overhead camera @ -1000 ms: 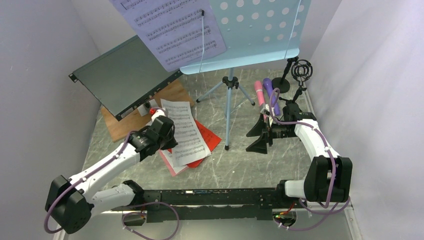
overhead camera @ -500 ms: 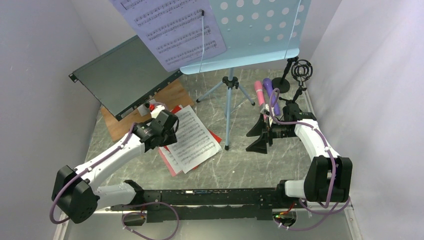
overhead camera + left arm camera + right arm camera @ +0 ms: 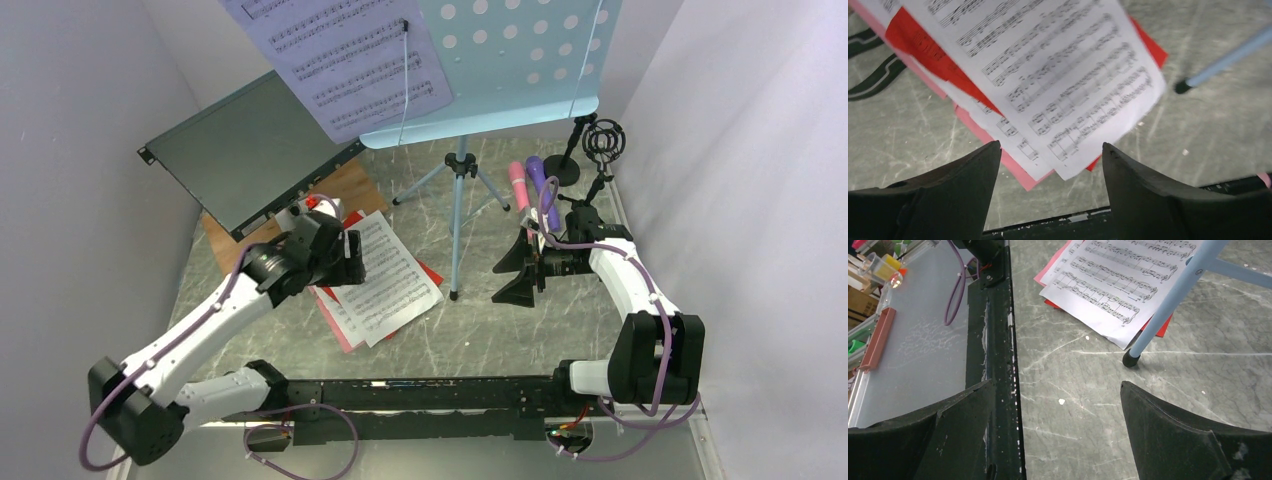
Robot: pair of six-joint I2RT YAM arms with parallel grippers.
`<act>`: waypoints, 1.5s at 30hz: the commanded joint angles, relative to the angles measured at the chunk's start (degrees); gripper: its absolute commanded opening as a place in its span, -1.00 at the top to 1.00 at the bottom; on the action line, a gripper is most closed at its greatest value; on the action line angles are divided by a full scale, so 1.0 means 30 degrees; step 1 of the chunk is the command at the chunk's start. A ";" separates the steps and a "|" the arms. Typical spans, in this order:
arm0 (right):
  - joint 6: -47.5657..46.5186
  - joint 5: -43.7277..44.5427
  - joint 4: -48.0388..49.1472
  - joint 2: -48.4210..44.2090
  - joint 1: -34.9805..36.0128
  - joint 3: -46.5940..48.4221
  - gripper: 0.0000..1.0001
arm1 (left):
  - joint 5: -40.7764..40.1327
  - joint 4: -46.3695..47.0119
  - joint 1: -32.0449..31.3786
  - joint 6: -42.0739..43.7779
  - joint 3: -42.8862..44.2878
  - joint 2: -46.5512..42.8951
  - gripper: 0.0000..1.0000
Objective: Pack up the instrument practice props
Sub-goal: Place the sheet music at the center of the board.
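Note:
The light-blue perforated music rack (image 3: 510, 60) stands on tripod legs (image 3: 458, 200) at the back, with a white sheet-music page (image 3: 340, 60) on it. A loose pile of white (image 3: 385, 275), red (image 3: 428, 272) and pink (image 3: 335, 325) pages lies flat on the table. My left gripper (image 3: 352, 262) hovers open over the pile's left edge, holding nothing; its wrist view shows the white pages (image 3: 1048, 60) below the left gripper (image 3: 1051, 145). The pink (image 3: 518, 185) and purple (image 3: 540, 175) microphones lie beside two black mic supports (image 3: 603, 145). My right gripper (image 3: 512, 272) stands open and empty near a rack leg (image 3: 1173, 295).
A large dark flat metal box (image 3: 250, 150) leans at the back left over a brown board (image 3: 290, 235). A black rail (image 3: 430, 395) runs along the near edge. White walls close in on both sides.
My left gripper has opened and let go of the white page, which now lies flat on the pile. The left arm has risen a little. The right arm is unmoved.

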 commanded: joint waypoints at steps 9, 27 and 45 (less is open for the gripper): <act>-0.0109 0.0011 0.0481 -0.0296 0.0080 0.0526 -0.99 | 0.3785 0.4923 0.0103 0.3666 -0.0428 -0.5968 -0.99; -0.0255 0.0132 0.0335 -0.0186 0.0041 0.0584 -0.99 | 1.1358 0.9002 0.5699 0.4246 0.3720 -0.4308 -0.99; -0.0512 0.0233 0.0166 -0.0084 0.0074 0.0606 -0.99 | 1.2259 2.0836 0.9699 0.1267 0.3830 -0.2244 -0.99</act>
